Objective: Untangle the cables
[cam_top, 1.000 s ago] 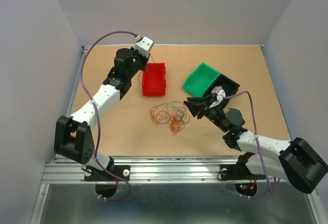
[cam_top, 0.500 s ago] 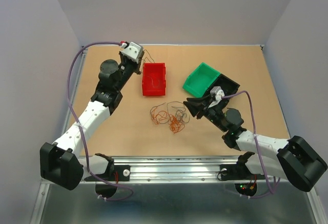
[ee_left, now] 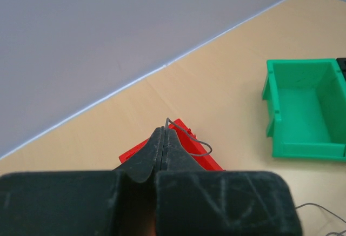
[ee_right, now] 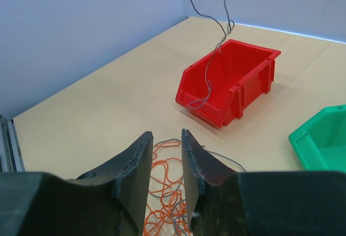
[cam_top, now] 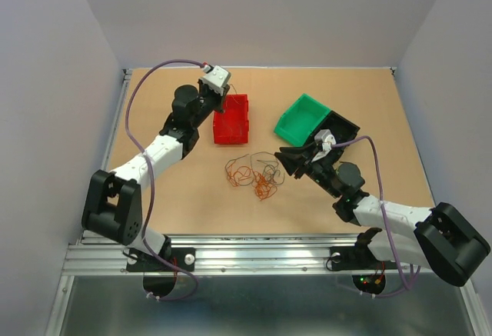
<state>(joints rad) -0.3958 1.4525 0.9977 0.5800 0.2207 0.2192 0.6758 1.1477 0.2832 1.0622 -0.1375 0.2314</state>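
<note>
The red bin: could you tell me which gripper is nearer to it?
Left. The left gripper, shut on a grey wire, hangs at the red bin's far-left corner; the right gripper is off by the cables.

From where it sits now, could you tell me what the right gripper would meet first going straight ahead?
Hard to say: the cables' orange loops lie just ahead of the right gripper; the red bin stands farther on. It is held above the table, but its exact height is unclear, so it might or might not skim over the cables.

Tan table (cam_top: 192, 197), red bin (cam_top: 231, 132), green bin (cam_top: 298, 123), black bin (cam_top: 347, 129), cables (cam_top: 254, 176) tangled mid-table
</note>
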